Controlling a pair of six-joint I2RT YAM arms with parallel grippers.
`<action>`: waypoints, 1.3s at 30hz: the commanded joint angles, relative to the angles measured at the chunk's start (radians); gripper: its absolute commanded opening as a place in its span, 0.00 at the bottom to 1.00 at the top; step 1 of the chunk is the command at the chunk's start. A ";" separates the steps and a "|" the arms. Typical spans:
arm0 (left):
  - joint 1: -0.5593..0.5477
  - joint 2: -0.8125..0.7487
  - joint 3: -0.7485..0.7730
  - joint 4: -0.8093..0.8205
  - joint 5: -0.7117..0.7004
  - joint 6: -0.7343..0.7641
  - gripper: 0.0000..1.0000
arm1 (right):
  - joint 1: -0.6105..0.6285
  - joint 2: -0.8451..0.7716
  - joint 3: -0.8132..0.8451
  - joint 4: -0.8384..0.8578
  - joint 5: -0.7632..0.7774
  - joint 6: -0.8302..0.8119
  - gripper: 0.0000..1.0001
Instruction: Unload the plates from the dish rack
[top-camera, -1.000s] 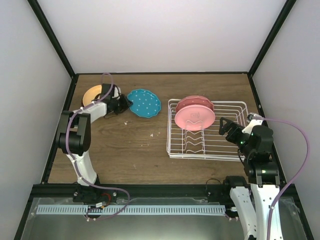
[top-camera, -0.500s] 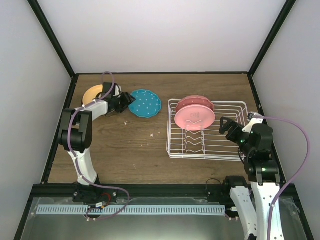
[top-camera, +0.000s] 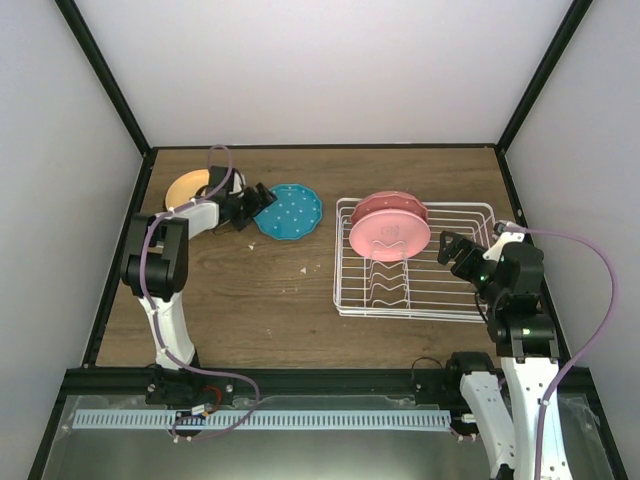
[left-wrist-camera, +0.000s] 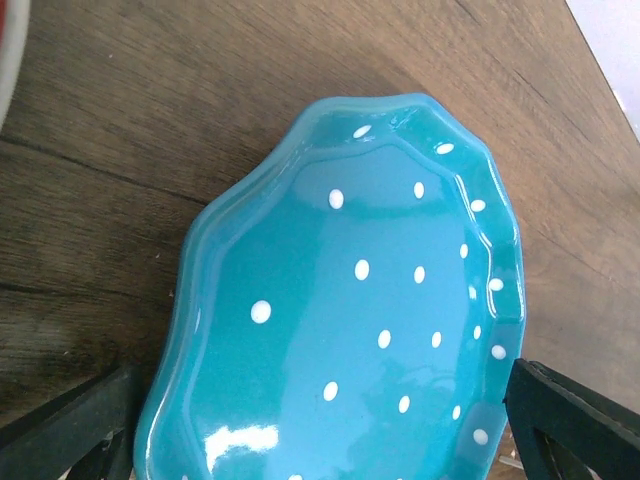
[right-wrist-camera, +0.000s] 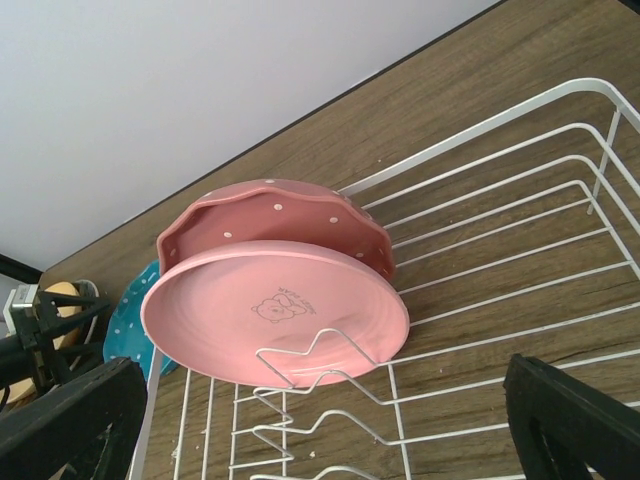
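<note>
- Teal plate with white dots (top-camera: 289, 210) lies flat on the wooden table (top-camera: 260, 300), face up, just left of the dish rack (top-camera: 468, 268).
- Left gripper (top-camera: 258, 199) sits low at the teal plate's left edge. In the wrist view its two black fingers (left-wrist-camera: 70, 425) stand spread wide, one on each side of the plate's near rim; whether either touches the rim is hard to judge.
- Cream-orange plate (top-camera: 187, 186) rests on the table at the far left corner, partly hidden behind the left arm.
- Sliver of a red rim (left-wrist-camera: 6, 55) shows at the top-left corner of the left wrist view (possibly another plate; too little shows to say).
- Two pink plates stand on edge in the rack's left end: front pink plate (right-wrist-camera: 275, 310), smooth-rimmed with a small printed figure, leans against the rear pink plate (right-wrist-camera: 270, 208), which is scalloped and white-dotted.
- Rack's upright dividers (right-wrist-camera: 300, 375) near the camera hold nothing.
- Right gripper (top-camera: 452, 249) hovers over the rack's right part, pointing toward the pink plates, fingers (right-wrist-camera: 75, 415) wide apart, holding nothing.
</note>
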 joint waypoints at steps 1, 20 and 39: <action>-0.015 -0.013 0.046 0.015 -0.021 0.045 1.00 | 0.010 0.002 0.033 0.026 0.003 -0.023 1.00; -0.024 -0.268 0.039 -0.204 -0.351 0.125 1.00 | 0.010 -0.007 -0.008 0.043 -0.009 -0.027 1.00; -0.542 -0.172 0.255 -0.176 -0.071 0.937 0.83 | 0.010 -0.013 0.012 0.031 -0.001 -0.053 1.00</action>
